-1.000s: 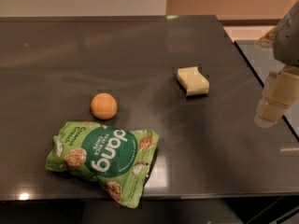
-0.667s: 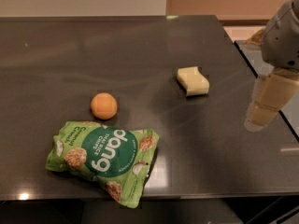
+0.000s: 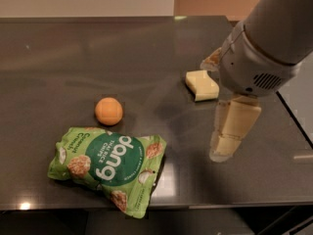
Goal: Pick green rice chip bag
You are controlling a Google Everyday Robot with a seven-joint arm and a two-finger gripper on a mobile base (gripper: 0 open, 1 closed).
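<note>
The green rice chip bag (image 3: pixel 107 168) lies flat near the front edge of the dark table (image 3: pixel 73 58), left of centre. It is light green with a dark green circle, white "dang" lettering upside down and pictures of round chips. My gripper (image 3: pixel 223 151) hangs from the white arm that comes in from the upper right. It points down over the table, well to the right of the bag and apart from it. It holds nothing that I can see.
An orange ball (image 3: pixel 108 111) sits just behind the bag. A pale yellow sponge (image 3: pixel 201 84) lies behind the gripper, close to the arm's wrist. The table's right edge runs just right of the gripper, and its front edge lies under the bag.
The arm has swung left from the table's right edge and now hangs over the tabletop, nearer the bag. The bag, ball and sponge have not moved.
</note>
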